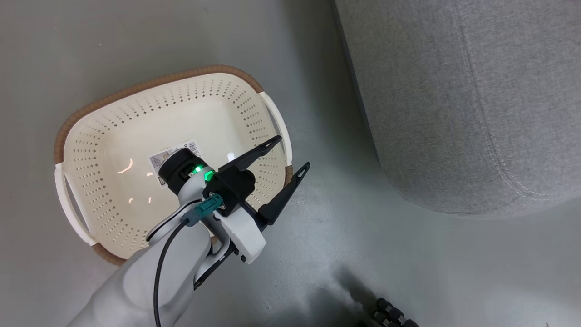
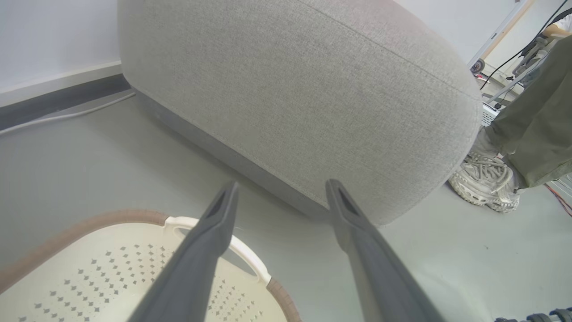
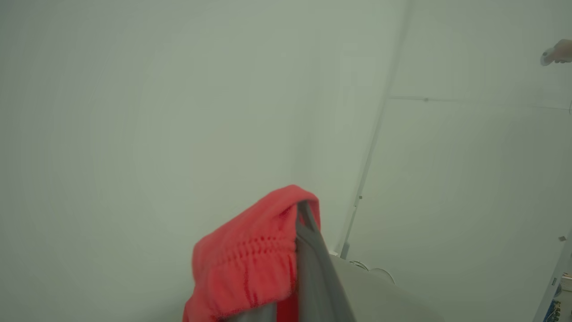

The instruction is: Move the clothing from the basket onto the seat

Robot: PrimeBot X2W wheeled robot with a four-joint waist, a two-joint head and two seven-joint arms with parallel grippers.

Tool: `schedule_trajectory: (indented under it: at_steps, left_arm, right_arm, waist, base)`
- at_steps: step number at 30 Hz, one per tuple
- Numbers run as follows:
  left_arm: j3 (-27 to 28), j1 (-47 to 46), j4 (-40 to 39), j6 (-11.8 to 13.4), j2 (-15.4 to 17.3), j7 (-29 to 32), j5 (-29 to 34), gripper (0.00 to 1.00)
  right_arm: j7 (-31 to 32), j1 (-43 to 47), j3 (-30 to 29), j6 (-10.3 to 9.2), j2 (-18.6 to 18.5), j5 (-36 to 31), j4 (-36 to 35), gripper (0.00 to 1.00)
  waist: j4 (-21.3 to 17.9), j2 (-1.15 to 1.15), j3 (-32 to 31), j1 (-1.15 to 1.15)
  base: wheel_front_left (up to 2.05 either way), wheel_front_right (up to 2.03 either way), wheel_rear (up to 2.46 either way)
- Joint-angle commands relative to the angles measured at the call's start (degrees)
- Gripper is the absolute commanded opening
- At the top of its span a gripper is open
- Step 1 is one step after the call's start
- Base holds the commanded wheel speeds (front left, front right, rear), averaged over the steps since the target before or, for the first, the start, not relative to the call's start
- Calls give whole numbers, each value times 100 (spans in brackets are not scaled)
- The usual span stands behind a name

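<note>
Where the right hand point(image 3: 304, 211) pinches, clothing point(image 3: 250, 264) drapes (bunched) over it.

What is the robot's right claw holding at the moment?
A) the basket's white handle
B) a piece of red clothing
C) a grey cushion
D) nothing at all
B: in the right wrist view the right gripper is shut on the red clothing, which hangs bunched from its grip.

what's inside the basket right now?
The basket shows a bare cream base with only a barcode label. The left end effector and its wrist cover part of the base and near wall.
</note>
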Motion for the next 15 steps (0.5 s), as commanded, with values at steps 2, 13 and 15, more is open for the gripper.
schedule_trajectory:
  at_steps: [2, 13, 15]
  left_arm:
    - [31, -15, -98, -36, 9, -10, -72, 100]
    - [-42, 42, 124, -37, -143, -22, -209, 100]
    - [-34, 45, 188, -37, -182, -24, -255, 100]
  right_arm:
    - [-124, -87, -101, 7, -59, 15, 85, 0]
    - [-373, 64, 286, 7, 361, 409, 1362, 0]
    - [-376, 284, 506, 7, 450, 615, 1675, 0]
  waist:
    - [111, 0, 123, 0]
    - [414, 0, 158, 0]
    - [463, 0, 113, 0]
  base:
    - [0, 0, 0]
    - [0, 0, 0]
    - [0, 0, 0]
